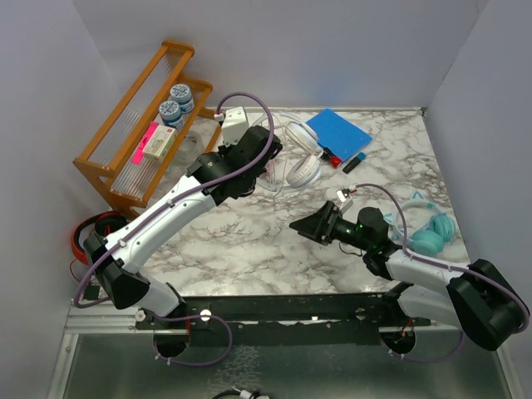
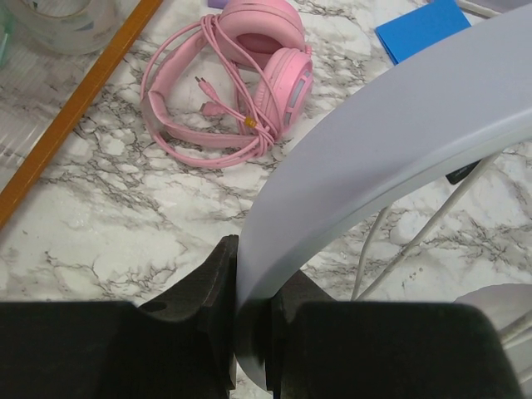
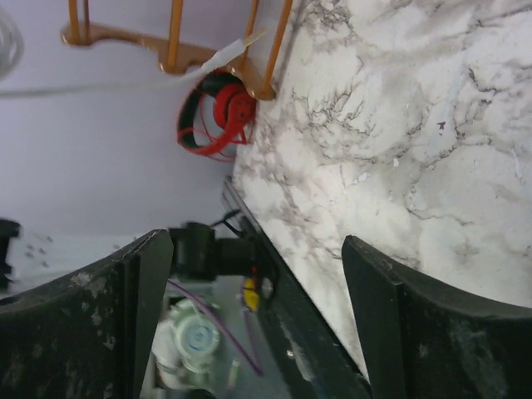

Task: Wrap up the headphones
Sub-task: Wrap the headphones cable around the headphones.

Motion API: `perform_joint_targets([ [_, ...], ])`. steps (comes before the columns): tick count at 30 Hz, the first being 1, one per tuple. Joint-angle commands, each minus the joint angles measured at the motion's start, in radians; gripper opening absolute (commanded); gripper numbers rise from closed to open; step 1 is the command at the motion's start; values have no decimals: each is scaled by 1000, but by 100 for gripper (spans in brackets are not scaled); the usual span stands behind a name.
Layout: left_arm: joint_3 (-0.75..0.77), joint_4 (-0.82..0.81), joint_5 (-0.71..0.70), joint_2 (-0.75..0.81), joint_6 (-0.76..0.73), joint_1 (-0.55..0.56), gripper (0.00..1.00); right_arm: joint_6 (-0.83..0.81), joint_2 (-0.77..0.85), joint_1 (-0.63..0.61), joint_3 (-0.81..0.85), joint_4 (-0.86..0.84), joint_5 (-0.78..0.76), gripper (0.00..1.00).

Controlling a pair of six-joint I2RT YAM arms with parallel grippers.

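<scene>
Headphones (image 1: 304,169), the white pair, are at the back of the counter (image 1: 249,241), their band (image 2: 399,141) pinched tight in our left end effector (image 2: 253,320), while our right end effector (image 1: 301,226) sits just in front of them, wide open and empty.

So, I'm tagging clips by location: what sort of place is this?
Likely a robot test cell: white walls box in a marbled table, with the left arm and right arm bolted to a rail at its edge.
</scene>
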State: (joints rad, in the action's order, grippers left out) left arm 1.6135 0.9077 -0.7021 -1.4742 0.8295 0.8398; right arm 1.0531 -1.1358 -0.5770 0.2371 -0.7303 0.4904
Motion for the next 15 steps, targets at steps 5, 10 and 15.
perform_joint_targets([
  [5,-5,-35,42,36,47,-8,0,621,-67,-18,86,189,-191,93],
  [10,4,-38,49,31,53,-10,0,833,-127,-45,61,68,-248,91],
  [15,-1,-41,60,32,59,-10,0,946,-160,-74,74,-24,-315,87],
])
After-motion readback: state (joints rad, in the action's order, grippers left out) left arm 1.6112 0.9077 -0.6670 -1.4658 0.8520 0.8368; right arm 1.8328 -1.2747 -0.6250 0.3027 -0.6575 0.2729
